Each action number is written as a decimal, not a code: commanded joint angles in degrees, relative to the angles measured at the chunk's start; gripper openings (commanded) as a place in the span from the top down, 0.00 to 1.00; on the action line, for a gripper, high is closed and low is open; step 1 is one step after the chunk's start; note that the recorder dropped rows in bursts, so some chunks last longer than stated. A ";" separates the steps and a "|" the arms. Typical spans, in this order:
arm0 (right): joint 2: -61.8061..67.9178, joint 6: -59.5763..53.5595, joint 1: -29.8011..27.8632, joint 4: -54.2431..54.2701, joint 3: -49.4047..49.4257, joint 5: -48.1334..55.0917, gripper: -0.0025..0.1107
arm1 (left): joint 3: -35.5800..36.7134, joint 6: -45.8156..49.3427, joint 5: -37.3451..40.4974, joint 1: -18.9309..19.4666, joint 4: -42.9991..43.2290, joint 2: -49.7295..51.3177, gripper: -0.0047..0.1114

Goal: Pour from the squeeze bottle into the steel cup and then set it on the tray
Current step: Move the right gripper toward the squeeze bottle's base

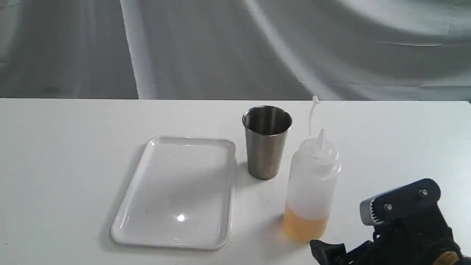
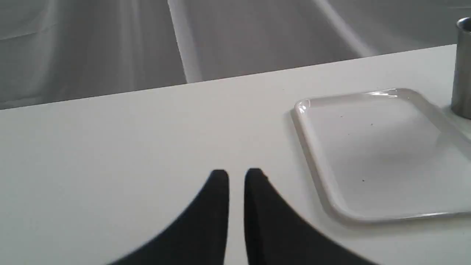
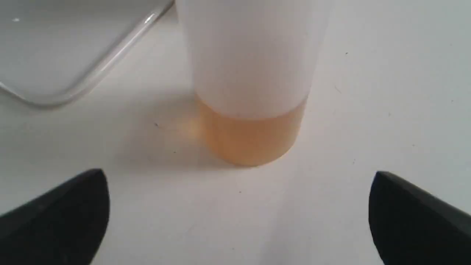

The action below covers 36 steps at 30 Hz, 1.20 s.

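The steel cup (image 1: 265, 141) is taken as the landmark. It is seen standing upright on the white table (image 1: 55, 165), mouth up, with its inside dark.

The tray (image 1: 176, 191) is laid flat just beside the cup, to its left in the exterior view. A narrow strip of table is left between the two, and nothing is carried on the tray.

The squeeze bottle (image 1: 312, 187) is set upright on the table, just beside the cup on the other side and somewhat nearer the camera. It is not touching the cup. Amber liquid (image 1: 304, 226) is seen only in its lowest part. Its cap strand (image 1: 312, 114) is raised above the nozzle.

The right gripper (image 3: 237, 191) is found beyond the bottle from the cup, low over the table. It is released: its fingers (image 3: 73, 206) are spread wider than the bottle, which is seen ahead of them and apart from both. Nothing is held.

The left gripper (image 2: 237, 172) is placed well apart from the cup, on the far side of the tray from it. Its fingers are drawn nearly together, with only a thin slit left, and nothing is gripped between them.

A grey cloth backdrop (image 1: 220, 48) is hung behind the cup, past the table's far edge.
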 commanded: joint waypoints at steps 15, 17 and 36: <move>0.02 -0.15 0.20 3.45 0.05 -3.48 0.14 | 0.25 -0.10 -0.37 -0.18 0.03 -0.28 0.89; 0.63 -0.15 0.20 3.54 0.05 -3.89 0.14 | 0.25 -0.10 -0.37 -0.18 0.03 -0.28 0.89; 17.21 -0.26 0.20 2.37 -13.61 -4.20 0.14 | 0.25 -0.10 -0.37 -0.18 0.03 -0.28 0.89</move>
